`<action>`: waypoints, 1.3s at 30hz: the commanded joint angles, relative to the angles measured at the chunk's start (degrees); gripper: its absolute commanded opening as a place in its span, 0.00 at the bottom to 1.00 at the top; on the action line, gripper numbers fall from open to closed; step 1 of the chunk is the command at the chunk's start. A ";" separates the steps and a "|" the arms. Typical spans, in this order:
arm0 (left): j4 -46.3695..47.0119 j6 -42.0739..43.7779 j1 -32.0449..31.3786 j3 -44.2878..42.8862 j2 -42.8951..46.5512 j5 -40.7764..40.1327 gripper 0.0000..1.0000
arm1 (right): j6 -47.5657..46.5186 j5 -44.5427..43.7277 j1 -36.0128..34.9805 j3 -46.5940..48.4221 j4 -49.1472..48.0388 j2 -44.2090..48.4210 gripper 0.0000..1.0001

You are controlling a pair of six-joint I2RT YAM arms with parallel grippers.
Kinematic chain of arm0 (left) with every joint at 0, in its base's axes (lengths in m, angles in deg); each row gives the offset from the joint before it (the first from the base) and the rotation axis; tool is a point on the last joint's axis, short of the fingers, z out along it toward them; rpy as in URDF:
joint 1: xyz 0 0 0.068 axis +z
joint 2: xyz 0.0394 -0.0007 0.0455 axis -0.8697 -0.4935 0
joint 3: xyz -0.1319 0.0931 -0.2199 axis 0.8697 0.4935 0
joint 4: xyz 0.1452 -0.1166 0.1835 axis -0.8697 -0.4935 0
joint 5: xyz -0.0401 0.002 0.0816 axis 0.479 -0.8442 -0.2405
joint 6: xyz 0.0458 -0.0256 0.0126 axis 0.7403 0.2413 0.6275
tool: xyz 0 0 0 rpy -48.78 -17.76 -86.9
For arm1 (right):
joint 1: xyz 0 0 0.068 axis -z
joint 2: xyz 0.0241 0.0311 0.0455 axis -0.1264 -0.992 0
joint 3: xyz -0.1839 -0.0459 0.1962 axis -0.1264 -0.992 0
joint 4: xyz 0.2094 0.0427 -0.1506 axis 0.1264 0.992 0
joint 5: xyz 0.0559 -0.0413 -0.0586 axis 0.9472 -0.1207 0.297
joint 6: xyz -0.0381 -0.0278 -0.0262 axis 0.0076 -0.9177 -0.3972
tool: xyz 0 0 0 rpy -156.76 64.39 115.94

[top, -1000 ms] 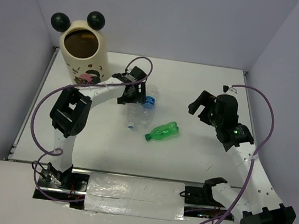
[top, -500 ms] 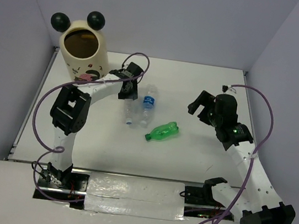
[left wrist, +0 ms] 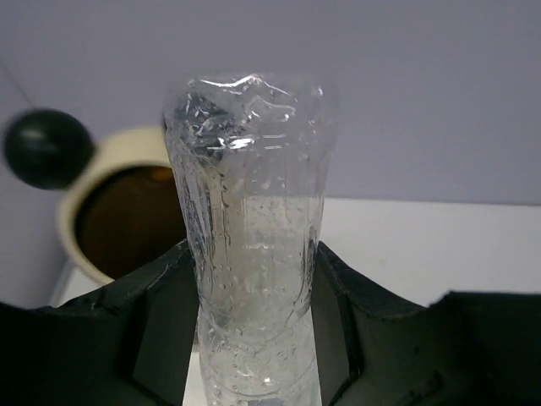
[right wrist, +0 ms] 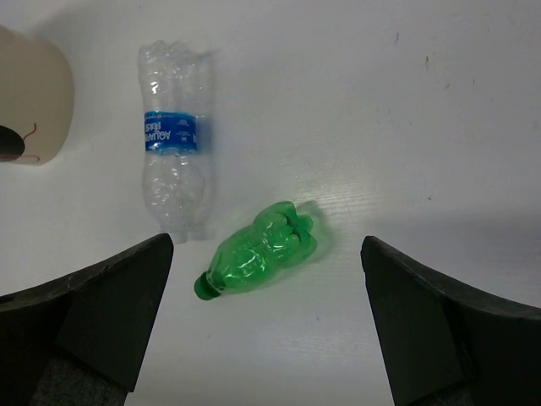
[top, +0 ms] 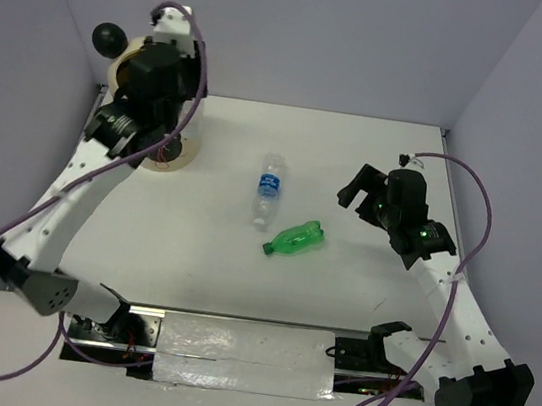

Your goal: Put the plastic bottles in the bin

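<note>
Step in hand: I judge this to be the carry of the slim clear bottle (left wrist: 249, 152) to the bin (left wrist: 127, 145), with the drop not yet made.
Left gripper (left wrist: 252, 254): clamped on the slim clear bottle, a finger on each side of its body, its free end standing out beyond the fingertips.
Bin: at the far left corner of the table (top: 338, 303), partly hidden under my left arm in the top view. In the wrist view its dark mouth lies left of the bottle and beyond it, not beneath it.
Doing it well: I would bring the free end over the mouth, clear of the black ear (left wrist: 46, 148), tip it downward, and only then part the fingers.
Risk: the thin wall may buckle or slip, or the bottle may catch the rim.
Right gripper (top: 357, 190): jaws wide, holding nothing, above the table.
Left to do: the blue-label bottle (right wrist: 173, 135) and the green bottle (right wrist: 258, 254) lie near each other, well apart from the bin.
</note>
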 commanded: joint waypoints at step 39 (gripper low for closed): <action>84.95 12.82 26.19 41.92 -1.02 29.05 0.66 | -1.25 -0.69 -0.45 2.69 -1.33 -5.01 1.00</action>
